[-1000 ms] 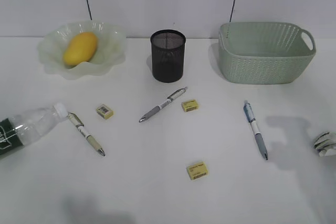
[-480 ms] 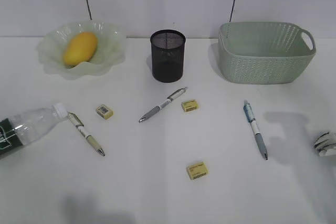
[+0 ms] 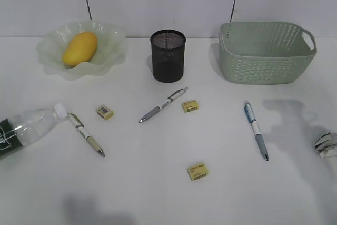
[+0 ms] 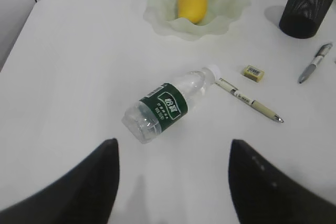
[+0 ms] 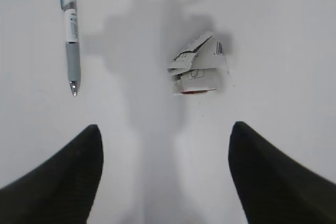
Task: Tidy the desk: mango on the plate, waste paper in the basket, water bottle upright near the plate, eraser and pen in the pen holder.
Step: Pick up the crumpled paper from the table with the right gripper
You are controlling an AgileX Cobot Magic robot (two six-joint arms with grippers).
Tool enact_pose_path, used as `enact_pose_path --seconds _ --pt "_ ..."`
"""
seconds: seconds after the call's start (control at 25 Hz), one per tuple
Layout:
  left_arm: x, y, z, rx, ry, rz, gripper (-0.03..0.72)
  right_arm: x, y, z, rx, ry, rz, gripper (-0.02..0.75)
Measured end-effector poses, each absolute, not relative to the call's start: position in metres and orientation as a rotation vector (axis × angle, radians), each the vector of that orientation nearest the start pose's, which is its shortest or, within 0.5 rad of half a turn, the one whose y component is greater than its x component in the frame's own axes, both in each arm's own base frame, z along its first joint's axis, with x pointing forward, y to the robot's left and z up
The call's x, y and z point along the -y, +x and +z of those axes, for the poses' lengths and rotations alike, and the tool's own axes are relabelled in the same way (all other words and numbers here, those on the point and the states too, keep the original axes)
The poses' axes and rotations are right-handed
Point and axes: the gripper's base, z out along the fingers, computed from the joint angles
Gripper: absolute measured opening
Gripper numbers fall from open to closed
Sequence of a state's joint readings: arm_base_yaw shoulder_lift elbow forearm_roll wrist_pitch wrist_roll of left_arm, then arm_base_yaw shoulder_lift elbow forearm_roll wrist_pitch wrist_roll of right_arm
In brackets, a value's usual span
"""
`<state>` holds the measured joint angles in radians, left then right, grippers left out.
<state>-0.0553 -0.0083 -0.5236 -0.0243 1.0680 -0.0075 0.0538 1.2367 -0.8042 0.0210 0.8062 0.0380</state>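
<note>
White tabletop (image 3: 158, 193) carries everything; nothing held by either arm. Basket (image 3: 266, 54) sits far right at the back, empty as far as can be seen, plate (image 3: 113, 51) far left with the mango (image 3: 80, 49) already in it, so that part looks done. Water bottle (image 4: 169, 103) lies on its side at the left edge, cap toward the plate, under the left tool (image 4: 173, 182), whose jaws stand apart and hold nothing. Pen holder (image 3: 168, 56) back centre, nothing visibly in it. Three pens loose: the one touching the bottle cap (image 3: 87, 135), a grey one (image 3: 163, 105) in the middle, a blue one (image 3: 256, 129) to the right. Three yellow erasers (image 3: 197, 171) scattered between them. Waste paper (image 5: 198, 66) is at the right edge of the tabletop, just ahead of the right tool (image 5: 165, 177), jaws wide apart, empty, wad sitting a bit right of the gap's centre. Step in hand looks like the right arm going for the wad. To do it well: shift slightly right so the wad centres between the jaws, come straight down till the tips nearly touch the surface, close gently since crumpled paper squashes and can slip, lift clear before swinging to the basket. Keep off the blue pen beside it. The left arm seems set for the bottle; grab it mid-label.
</note>
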Motion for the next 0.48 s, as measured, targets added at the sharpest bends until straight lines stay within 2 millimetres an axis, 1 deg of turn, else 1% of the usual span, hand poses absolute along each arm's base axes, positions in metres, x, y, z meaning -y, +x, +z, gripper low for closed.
enact_pose_path --seconds 0.12,0.24,0.4,0.48 --pt "0.001 -0.009 0.283 -2.019 0.050 -0.069 0.498 -0.014 0.236 0.241 -2.788 0.000 0.042 0.584" --pt "0.001 -0.009 0.283 -2.019 0.050 -0.069 0.498 -0.014 0.243 0.223 -2.884 0.036 0.039 0.584" --pt "0.001 -0.009 0.283 -2.019 0.050 -0.069 0.498 -0.014 0.251 0.199 -2.984 0.137 0.035 0.584" --pt "0.001 -0.009 0.283 -2.019 0.050 -0.069 0.498 -0.014 0.254 0.191 -3.002 0.181 0.023 0.584"
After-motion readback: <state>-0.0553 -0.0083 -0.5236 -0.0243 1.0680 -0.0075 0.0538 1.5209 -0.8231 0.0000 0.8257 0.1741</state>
